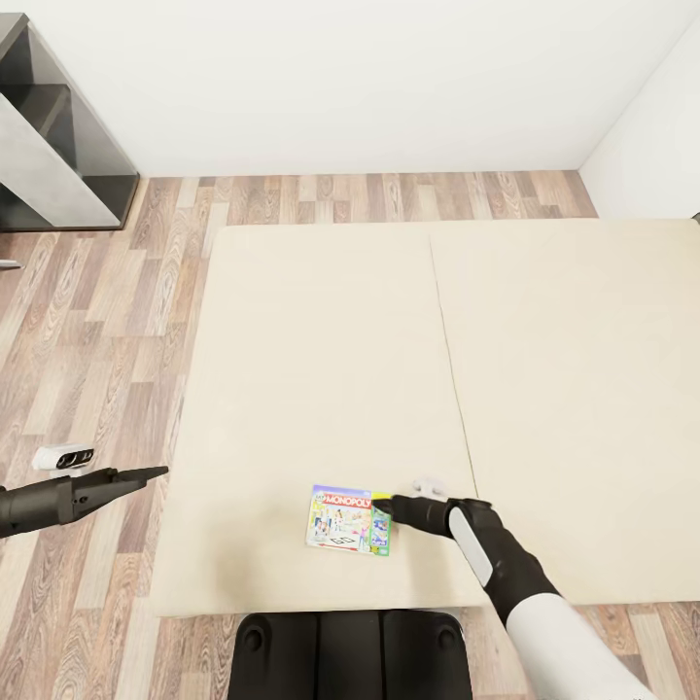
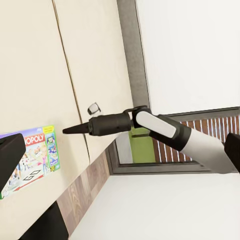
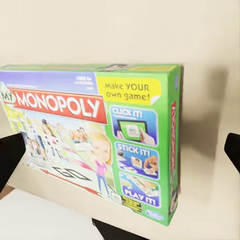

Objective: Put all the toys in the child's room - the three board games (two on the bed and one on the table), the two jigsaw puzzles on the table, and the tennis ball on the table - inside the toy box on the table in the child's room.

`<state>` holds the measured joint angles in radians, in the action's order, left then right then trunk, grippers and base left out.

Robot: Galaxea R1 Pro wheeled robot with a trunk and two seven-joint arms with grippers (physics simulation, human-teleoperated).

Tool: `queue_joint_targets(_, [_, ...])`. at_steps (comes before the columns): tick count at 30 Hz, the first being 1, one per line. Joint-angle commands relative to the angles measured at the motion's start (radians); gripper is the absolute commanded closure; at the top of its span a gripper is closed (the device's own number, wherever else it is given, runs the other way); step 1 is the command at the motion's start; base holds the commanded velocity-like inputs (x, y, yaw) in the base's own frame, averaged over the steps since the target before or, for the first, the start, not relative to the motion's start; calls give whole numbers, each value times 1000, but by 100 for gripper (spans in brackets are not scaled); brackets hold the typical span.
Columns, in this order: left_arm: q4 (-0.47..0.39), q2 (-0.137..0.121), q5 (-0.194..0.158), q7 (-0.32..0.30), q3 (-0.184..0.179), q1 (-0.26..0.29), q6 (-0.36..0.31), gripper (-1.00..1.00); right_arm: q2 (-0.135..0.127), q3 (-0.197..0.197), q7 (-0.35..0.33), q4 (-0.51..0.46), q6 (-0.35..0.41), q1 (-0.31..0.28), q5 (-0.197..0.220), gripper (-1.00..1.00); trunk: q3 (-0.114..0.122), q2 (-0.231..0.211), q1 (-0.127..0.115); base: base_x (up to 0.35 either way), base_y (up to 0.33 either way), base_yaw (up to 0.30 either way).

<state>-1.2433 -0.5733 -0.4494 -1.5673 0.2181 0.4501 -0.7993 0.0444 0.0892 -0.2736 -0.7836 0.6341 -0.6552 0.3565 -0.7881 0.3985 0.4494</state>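
A Monopoly board game box lies flat on the cream bed, close to its front edge. My right gripper is low over the bed at the box's right edge, open. In the right wrist view the box spans the space between the two black fingers, which are spread wide and do not touch it. Left of the bed, my left gripper hangs over the wooden floor, open and empty. From the left wrist view I see the box and the right arm reaching toward it.
A dark shelf unit stands at the back left against the white wall. Wooden floor runs along the bed's left side and behind it. A wall closes the right side. My base is at the bed's front edge.
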Motion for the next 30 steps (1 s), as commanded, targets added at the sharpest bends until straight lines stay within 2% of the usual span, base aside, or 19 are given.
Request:
queue_joint_targets(1, [0, 0, 0, -4, 0, 0, -11, -100, 4, 0, -1, -1, 5, -1, 0, -100, -1, 2, 1, 0, 0, 0])
queue_joint_targets(12, [-1, 0, 0, -4, 0, 0, -11, -100, 27, 2, -1, 12, 5, -26, 0, -100, -1, 2, 1, 0, 0, 0])
queue_joint_targets(30, [0, 0, 0, -4, 0, 1, -11, -100, 30, 3, -1, 44, -1, -29, -1, -100, -1, 2, 1, 0, 0, 0])
